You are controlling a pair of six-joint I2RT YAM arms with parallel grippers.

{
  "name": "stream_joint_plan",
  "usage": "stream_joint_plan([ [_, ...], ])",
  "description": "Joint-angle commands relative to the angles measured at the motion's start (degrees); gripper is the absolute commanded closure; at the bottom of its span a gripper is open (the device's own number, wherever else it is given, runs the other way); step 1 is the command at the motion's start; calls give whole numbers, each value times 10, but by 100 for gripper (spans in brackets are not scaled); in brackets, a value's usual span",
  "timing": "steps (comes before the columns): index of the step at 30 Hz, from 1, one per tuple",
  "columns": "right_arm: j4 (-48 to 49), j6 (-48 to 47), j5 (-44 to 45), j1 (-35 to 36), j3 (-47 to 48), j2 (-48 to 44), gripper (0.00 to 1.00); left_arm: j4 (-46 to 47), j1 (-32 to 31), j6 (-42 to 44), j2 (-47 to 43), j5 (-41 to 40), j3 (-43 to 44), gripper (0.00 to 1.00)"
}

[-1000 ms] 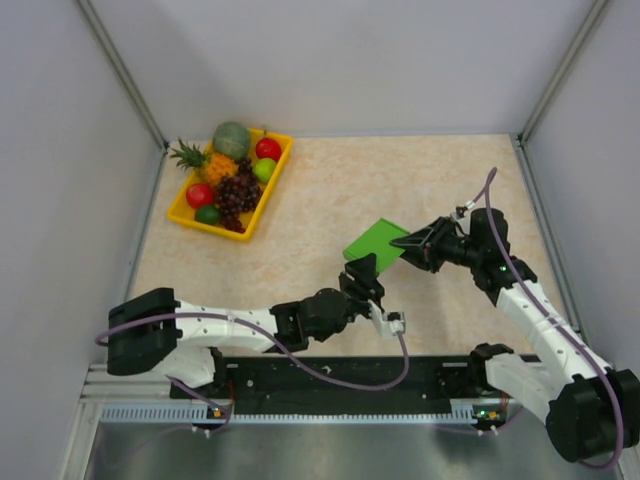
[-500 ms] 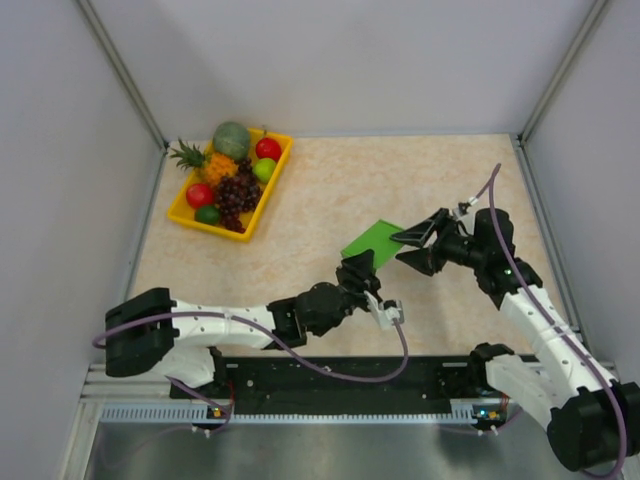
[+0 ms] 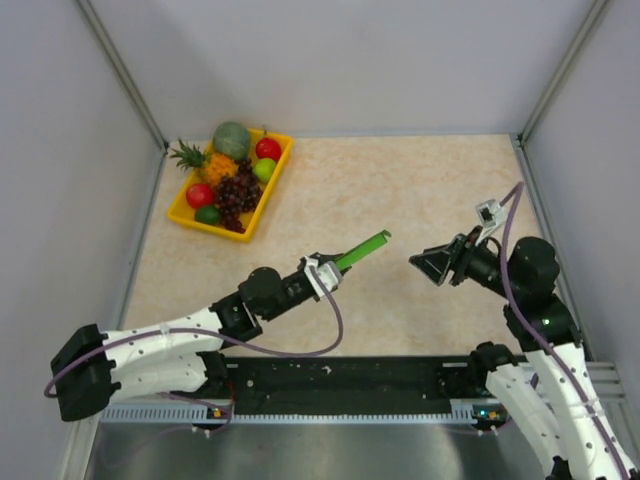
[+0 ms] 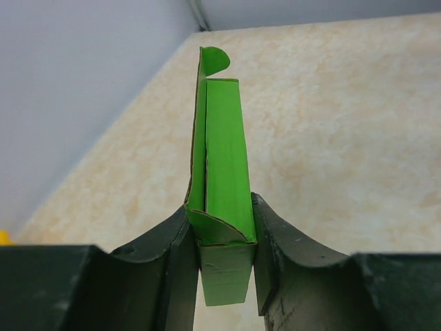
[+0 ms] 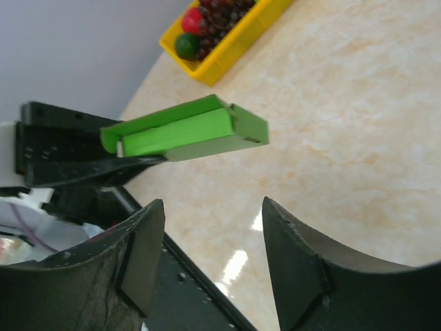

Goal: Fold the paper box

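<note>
- Yellow plastic fruit tray (image 3: 272, 186) sits far left at the back of the beige marbled tabletop (image 3: 420, 190). It holds a pineapple (image 3: 205, 160), a green melon (image 3: 231, 139), dark grapes (image 3: 236, 196) plus red and green round fruit. Tray is well apart from both arms.
- L arm (image 3: 160, 345), white w/ black joints, reaches from the near-left corner diagonally toward table centre.
- Left gripper (image 3: 330, 268) is clamped narrow on the near end of the bright green paper box (image 3: 365, 248). Wrist view: both black fingers (image 4: 172, 241) press the box's sides, w/ a curved flap just above the grip.
- Box is opened out and stands on edge, so from above it reads as a thin green strip pointing up-right, about mid-table. It's held up off the tabletop. A rounded tab shows at its far tip in the L wrist view.
- Right gripper (image 3: 428, 265) is just right of the box tip, facing it w/ a clear gap, not touching.
- R claw stands wide, nothing betw. its fingers; R wrist view shows the box (image 5: 193, 131) beyond them, an open-sided green sleeve.
- R arm comes up from the near-right corner.
</note>
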Motion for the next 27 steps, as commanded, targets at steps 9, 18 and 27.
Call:
stream_joint_plan([
  [9,-101,-169,109,97,91,210,61,126,163,-252,-3,346,-123,65],
  [18,-115,-196,181,209,132,292,62,254,185,-242,82,441,-152,67],
  [27,-168,-206,208,229,140,325,69,294,201,-218,158,479,-140,69],
])
